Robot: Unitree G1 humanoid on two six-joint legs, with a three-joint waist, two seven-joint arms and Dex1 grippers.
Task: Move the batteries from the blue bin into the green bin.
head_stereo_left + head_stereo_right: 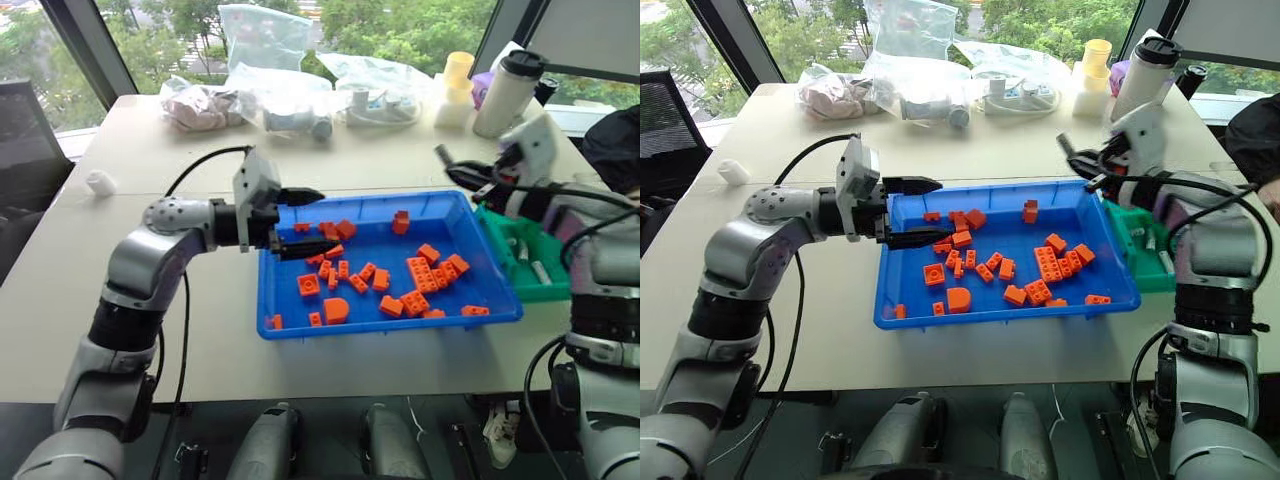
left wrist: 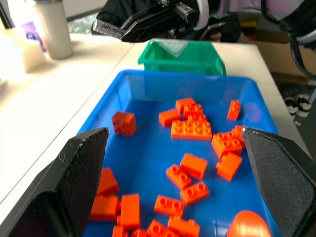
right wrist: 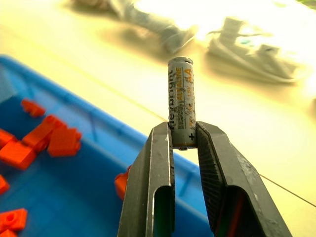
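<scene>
**A:** Where does the green bin (image 1: 528,262) lie from the right gripper (image 3: 183,143) and its load?

**B:** In the head views the bin sits at the right of the frame, touching the right end of the blue bin (image 1: 290,318), and the right gripper hovers just above and to the left of it, near the tray's upper-right corner. The right arm is plainly the nearer one; the drop looks like a short move down and to the right.

**A:** And the battery (image 3: 181,101)?

**B:** It is pinched by its lower end between the right gripper's two black fingers, its long axis running on in line with them, most of its length standing free beyond the tips.

**A:** The left gripper (image 1: 304,222)?

**B:** Spread wide and empty at the tray's left end, over the orange bricks (image 1: 416,270), touching nothing that can be seen.

**A:** Anything left in the tray?

**B:** Only bricks are visible there; at least two more batteries (image 1: 538,270) already lie inside the green bin.
</scene>
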